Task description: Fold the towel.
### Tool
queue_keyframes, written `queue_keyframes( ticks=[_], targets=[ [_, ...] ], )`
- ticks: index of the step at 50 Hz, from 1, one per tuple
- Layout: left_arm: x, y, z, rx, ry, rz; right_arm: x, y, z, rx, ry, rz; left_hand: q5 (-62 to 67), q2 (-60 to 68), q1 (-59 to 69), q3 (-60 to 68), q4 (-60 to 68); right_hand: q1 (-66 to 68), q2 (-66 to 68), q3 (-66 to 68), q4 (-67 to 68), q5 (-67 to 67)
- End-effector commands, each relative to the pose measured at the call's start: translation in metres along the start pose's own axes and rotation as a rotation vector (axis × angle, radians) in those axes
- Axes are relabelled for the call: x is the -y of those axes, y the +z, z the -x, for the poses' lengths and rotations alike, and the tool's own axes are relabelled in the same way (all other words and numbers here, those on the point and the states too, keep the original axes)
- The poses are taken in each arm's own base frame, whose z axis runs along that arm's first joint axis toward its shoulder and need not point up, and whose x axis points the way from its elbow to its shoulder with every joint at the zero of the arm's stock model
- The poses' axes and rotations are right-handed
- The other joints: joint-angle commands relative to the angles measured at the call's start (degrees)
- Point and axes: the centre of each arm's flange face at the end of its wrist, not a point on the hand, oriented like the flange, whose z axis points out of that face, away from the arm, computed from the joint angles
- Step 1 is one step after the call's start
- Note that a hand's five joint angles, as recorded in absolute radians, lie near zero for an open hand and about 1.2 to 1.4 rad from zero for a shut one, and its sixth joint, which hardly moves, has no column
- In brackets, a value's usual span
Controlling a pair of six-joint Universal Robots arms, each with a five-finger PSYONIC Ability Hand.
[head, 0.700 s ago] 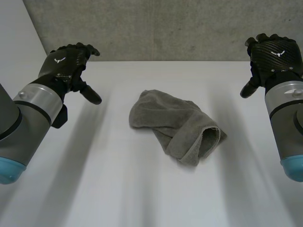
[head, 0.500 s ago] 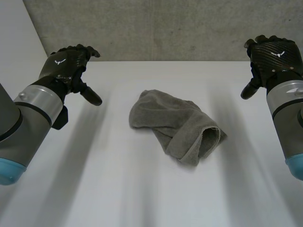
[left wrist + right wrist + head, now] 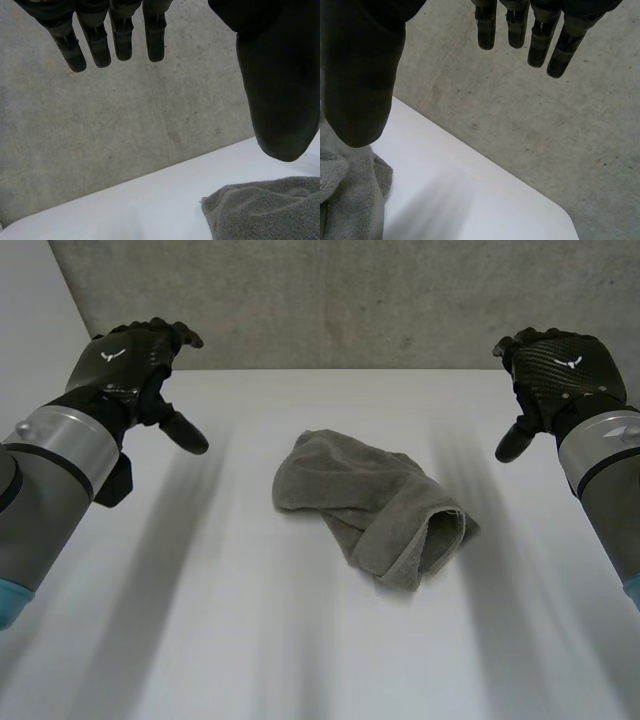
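Right hand (image 3: 555,375) edged inward; it & left hand (image 3: 125,365) unclenched, empty, flanking crumpled towel (image 3: 375,505).

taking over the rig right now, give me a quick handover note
Left hand: open, fingers straight, holding nothing, raised to the left of the towel and apart from it.
Right hand: open, holding nothing, raised to the right of the towel and apart from it.
Towel: grey, lying in a crumpled heap at the middle of the white table, with its near right end rolled over.
Done: no neat fold yet.
Left: grasp the towel, spread it flat, then fold it.
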Motion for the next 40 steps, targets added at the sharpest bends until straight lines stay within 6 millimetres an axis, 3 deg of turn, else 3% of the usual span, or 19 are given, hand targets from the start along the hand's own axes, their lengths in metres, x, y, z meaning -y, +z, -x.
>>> queue_keyframes(
  ticks=[1, 8, 11, 16, 18, 19, 20, 21, 22, 26, 27, 29, 32, 37, 40],
  targets=[
    [-0.003, -0.002, 0.001, 0.007, -0.001, 0.024, 0.001, 0.0, -0.001, 0.0, 0.0, 0.0, -1.58, -3.38, -3.47, -2.92, -3.36, -4.02, -3.94, -2.42, -4.37, -3.43],
    [-0.007, -0.004, -0.001, 0.0, -0.009, 0.037, 0.002, -0.001, -0.003, -0.008, -0.007, -0.003, -1.58, -3.38, -3.47, -2.92, -3.36, -4.02, -3.94, -2.42, -4.37, -3.43],
    [-0.012, -0.014, -0.028, -0.092, -0.033, 0.052, -0.003, 0.002, -0.012, -0.022, -0.009, 0.015, -1.25, -3.04, -3.14, -2.92, -3.36, -4.02, -3.94, -2.42, -4.37, -3.43],
    [-0.014, -0.024, -0.054, -0.175, -0.057, 0.05, -0.022, 0.001, -0.024, -0.023, -0.011, 0.107, -0.91, -2.7, -2.8, -2.92, -3.36, -4.02, -3.94, -2.42, -4.37, -3.43],
    [-0.025, -0.026, -0.077, -0.244, -0.064, 0.061, -0.045, -0.002, -0.028, 0.012, 0.005, 0.188, -0.4, -2.2, -2.29, -2.92, -3.36, -4.02, -3.94, -2.42, -4.37, -3.43],
    [-0.025, -0.026, -0.077, -0.245, -0.064, 0.061, -0.045, -0.002, -0.028, 0.012, 0.005, 0.188, -0.4, -2.2, -2.29, -2.92, -3.36, -4.02, -3.94, -2.42, -4.37, -3.43],
    [-0.032, -0.028, -0.09, -0.282, -0.063, 0.069, -0.056, -0.002, -0.031, 0.035, 0.016, 0.219, -0.07, -1.87, -1.96, -2.92, -3.36, -4.02, -3.94, -2.42, -4.37, -3.43],
    [-0.032, -0.028, -0.09, -0.282, -0.063, 0.069, -0.065, -0.001, -0.031, 0.067, 0.03, 0.24, -0.07, -1.86, -1.95, -2.92, -3.36, -4.02, -3.94, -2.42, -4.37, -3.43],
    [-0.039, -0.029, -0.103, -0.318, -0.059, 0.077, -0.066, -0.001, -0.031, 0.067, 0.03, 0.24, -0.07, -1.86, -1.95, -2.92, -3.36, -4.02, -3.94, -2.42, -4.37, -3.43],
    [-0.067, -0.031, -0.126, -0.374, -0.042, 0.14, -0.091, -0.002, -0.02, 0.192, 0.076, 0.304, 0.77, -1.02, -1.12, -2.92, -3.36, -4.02, -3.94, -2.42, -4.37, -3.43],
    [-0.067, -0.031, -0.126, -0.375, -0.042, 0.14, -0.091, -0.002, -0.02, 0.192, 0.076, 0.304, 0.77, -1.02, -1.11, -2.92, -3.36, -4.02, -3.94, -2.42, -4.37, -3.43],
    [-0.088, -0.027, -0.13, -0.375, -0.035, 0.186, -0.1, -0.004, -0.014, 0.221, 0.087, 0.327, 1.27, -0.52, -0.61, -2.92, -3.36, -4.02, -3.94, -2.42, -4.37, -3.43],
    [-0.099, -0.024, -0.131, -0.371, -0.036, 0.205, -0.105, -0.004, -0.012, 0.228, 0.088, 0.334, 1.28, -0.52, -0.61, -2.92, -3.36, -4.02, -3.94, -2.42, -4.37, -3.43],
    [-0.135, -0.018, -0.138, -0.375, -0.048, 0.26, -0.112, 0.002, -0.005, 0.233, 0.142, 0.314, 3.12, 1.33, 1.23, -2.92, -3.36, -4.02, -3.94, -2.42, -4.37, -3.43],
    [-0.141, -0.016, -0.14, -0.373, -0.068, 0.267, -0.114, 0.002, -0.002, 0.235, 0.182, 0.314, 3.63, 1.84, 1.75, -2.92, -3.36, -4.02, -3.94, -2.42, -4.37, -3.43]
  ],
)
